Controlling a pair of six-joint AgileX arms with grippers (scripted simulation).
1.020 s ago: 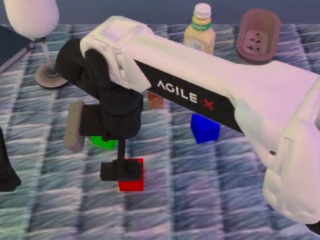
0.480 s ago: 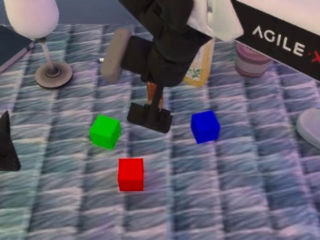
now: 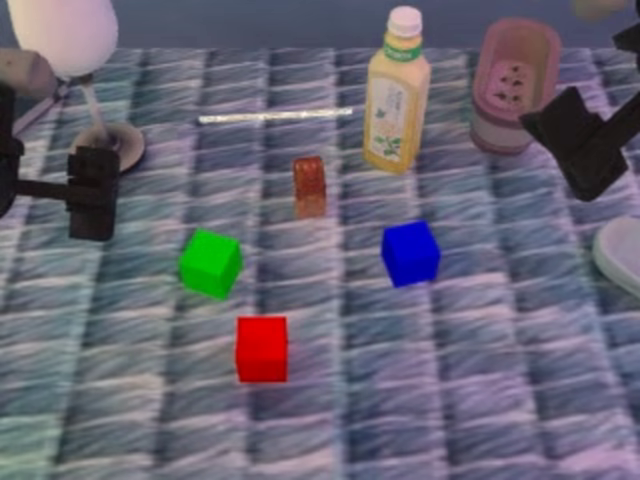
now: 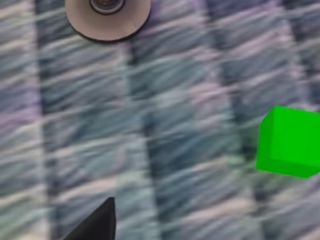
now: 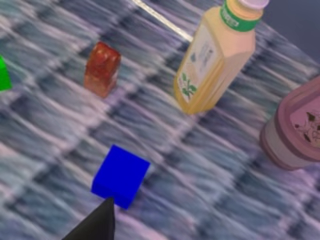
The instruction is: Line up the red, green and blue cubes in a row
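From above, the three cubes sit apart on the blue woven cloth (image 3: 450, 400); the green cube (image 3: 210, 263) lies left of centre, the red cube (image 3: 262, 348) just below and to its right, nearest the bottom edge, and the blue cube (image 3: 410, 253) off to the right at about the green one's height — a triangle, not a row; behind them stands a narrow reddish-brown block (image 3: 310, 186), upright, with a thin silver rod (image 3: 275, 117) lying flat beyond it; a cream bottle (image 3: 397, 92) with a white cap stands at the back, a pinkish tub (image 3: 515, 85) to its right, a wine glass (image 3: 75, 60) at the far left; the left gripper (image 3: 92, 193) hangs over the cloth at the left edge, beside the glass's foot and well apart from the green cube, holding nothing, and whether its fingers are apart cannot be told; the right gripper (image 3: 585, 145) is up at the right edge near the tub, also empty, its spread likewise unclear; on to the left wrist view — the green cube (image 4: 289, 141) at one edge, the glass's round foot (image 4: 107, 15) at another, one dark fingertip (image 4: 97, 225) poking in over bare cloth; the right wrist view shows the blue cube (image 5: 120, 175) close by a dark fingertip (image 5: 97, 225), the reddish-brown block (image 5: 102, 68), bottle (image 5: 215, 60) and tub (image 5: 295, 130) beyond it.
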